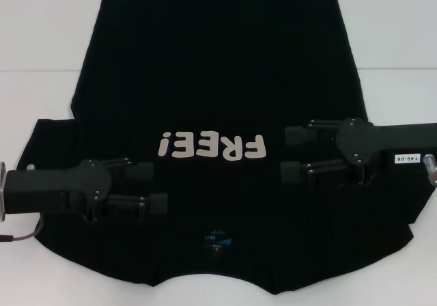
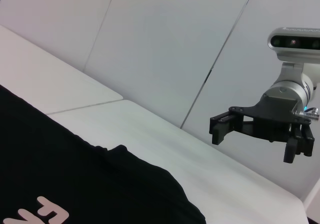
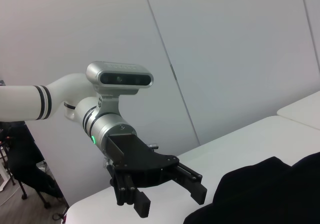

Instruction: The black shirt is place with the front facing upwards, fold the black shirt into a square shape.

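Folding not yet begun: large black soft-fabric T-shirt [image 1: 218, 80] with pale "FREE!" lettering lies flat, face up, on white table [image 1: 41, 46]. Left gripper [image 1: 150, 186] and right gripper [image 1: 293, 154] hover above it, jaws spread, empty. All folds remain.

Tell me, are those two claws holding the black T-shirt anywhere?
No, nothing is held. The left gripper and right gripper are both open above the flat black shirt.

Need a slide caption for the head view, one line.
Open left gripper and right gripper above the flat black shirt.
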Robot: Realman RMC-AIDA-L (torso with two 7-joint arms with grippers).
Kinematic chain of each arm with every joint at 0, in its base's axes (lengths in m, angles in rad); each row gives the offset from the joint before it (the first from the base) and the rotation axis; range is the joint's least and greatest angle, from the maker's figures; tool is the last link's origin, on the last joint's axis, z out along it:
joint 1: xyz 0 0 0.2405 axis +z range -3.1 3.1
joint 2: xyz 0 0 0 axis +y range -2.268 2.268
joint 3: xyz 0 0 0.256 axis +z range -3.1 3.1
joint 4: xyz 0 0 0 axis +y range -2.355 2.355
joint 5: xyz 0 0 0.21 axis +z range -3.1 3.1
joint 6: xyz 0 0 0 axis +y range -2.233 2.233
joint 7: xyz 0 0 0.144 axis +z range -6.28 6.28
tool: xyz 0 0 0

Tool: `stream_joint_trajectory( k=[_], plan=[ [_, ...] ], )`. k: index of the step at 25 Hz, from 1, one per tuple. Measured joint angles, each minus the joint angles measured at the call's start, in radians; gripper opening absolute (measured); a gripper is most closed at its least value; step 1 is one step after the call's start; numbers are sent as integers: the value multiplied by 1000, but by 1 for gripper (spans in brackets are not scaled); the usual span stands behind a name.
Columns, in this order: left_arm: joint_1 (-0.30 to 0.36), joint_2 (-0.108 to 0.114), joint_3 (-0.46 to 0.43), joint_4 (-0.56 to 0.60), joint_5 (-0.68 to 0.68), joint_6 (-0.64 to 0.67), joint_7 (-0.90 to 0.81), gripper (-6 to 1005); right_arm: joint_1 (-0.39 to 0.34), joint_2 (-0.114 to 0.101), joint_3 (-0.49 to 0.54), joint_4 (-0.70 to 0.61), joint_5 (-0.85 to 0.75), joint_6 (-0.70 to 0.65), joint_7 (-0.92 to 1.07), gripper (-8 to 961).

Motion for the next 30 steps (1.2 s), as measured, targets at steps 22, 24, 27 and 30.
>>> stream_joint_trajectory(
  k=[22, 24, 27, 30],
  plan=[
    [34, 28, -149, -2, 5, -339, -306, 916, -6, 16, 16, 0, 13, 22, 0, 927],
    [44, 35, -149, -2, 5, -362, -338, 915, -6, 16, 16, 4, 14, 26, 0, 927],
    [69, 45, -145, 0, 6, -396, -392, 912, -5, 17, 16, 9, 14, 29, 0, 927],
    [96, 59, -143, 0, 8, -413, -434, 910, -1, 17, 15, 10, 14, 33, 0, 927]
  ],
)
